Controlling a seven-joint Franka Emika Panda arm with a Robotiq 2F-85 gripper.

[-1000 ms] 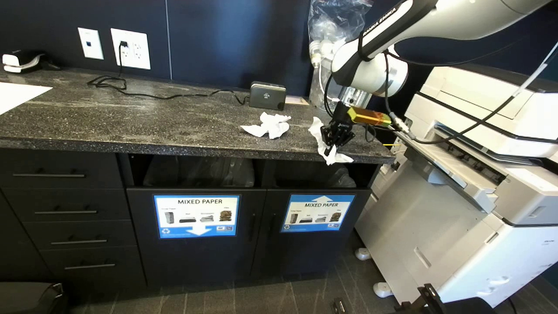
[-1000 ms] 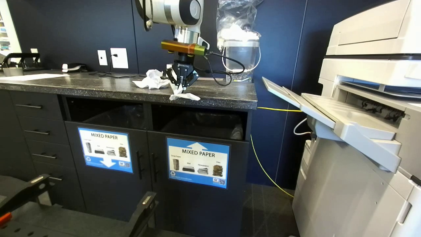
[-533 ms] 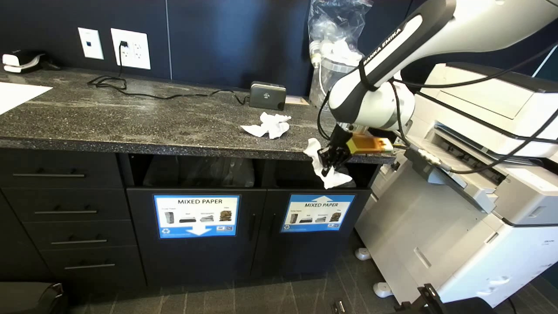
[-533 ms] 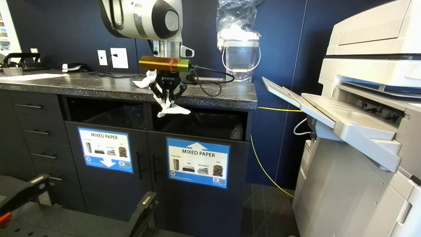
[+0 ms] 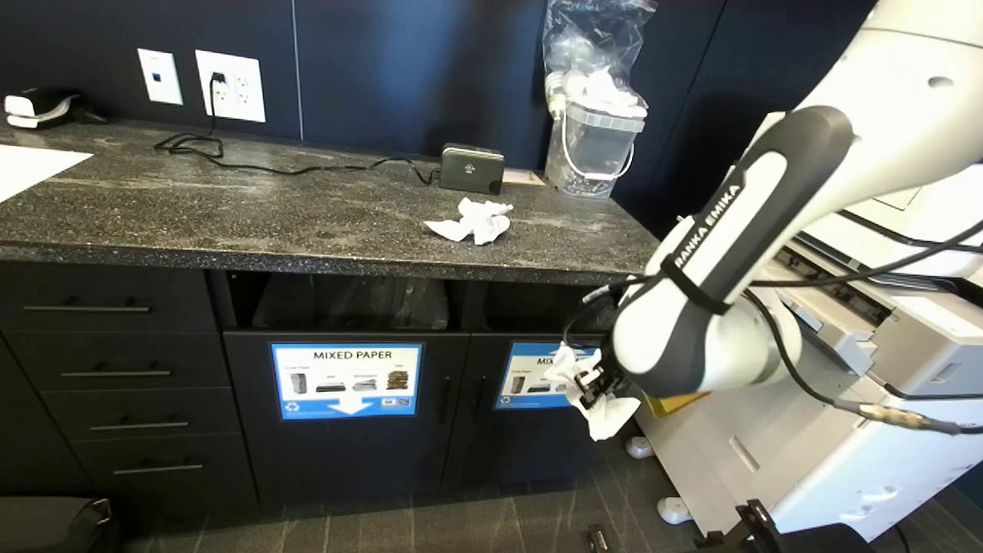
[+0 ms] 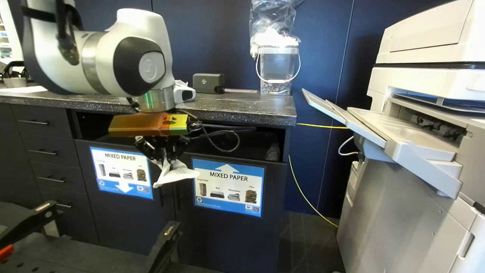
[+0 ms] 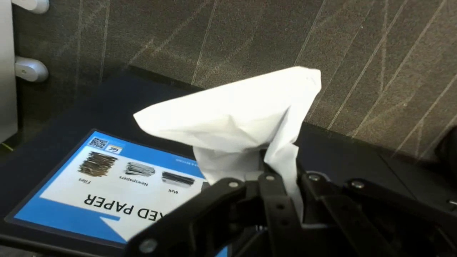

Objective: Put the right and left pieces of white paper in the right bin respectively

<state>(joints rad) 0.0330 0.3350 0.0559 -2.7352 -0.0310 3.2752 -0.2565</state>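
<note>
My gripper (image 5: 590, 388) is shut on a crumpled white paper (image 5: 607, 421), which hangs from the fingertips. The gripper (image 6: 166, 157) and held paper (image 6: 176, 174) are below the counter top, in front of the cabinet doors at sign height. In the wrist view the paper (image 7: 242, 110) spreads out beyond the fingers (image 7: 280, 166). A second white paper (image 5: 478, 221) lies on the counter; the arm mostly hides it in an exterior view (image 6: 181, 82). The right bin (image 6: 250, 147) is a dark open compartment above a door with a blue-and-white sign (image 6: 228, 187); the arm partly covers its opening (image 5: 530, 303).
The left bin (image 5: 353, 301) has a similar sign. The counter (image 5: 322, 215) holds a small dark box (image 5: 471, 169) and a clear bucket (image 5: 595, 150) with a plastic bag. A large printer (image 6: 409, 182) stands on the right. A chair (image 6: 94, 246) is in the foreground.
My gripper has moved down and out from the counter's front edge with the paper held, past the bin opening to sign height. The second paper has not moved.
</note>
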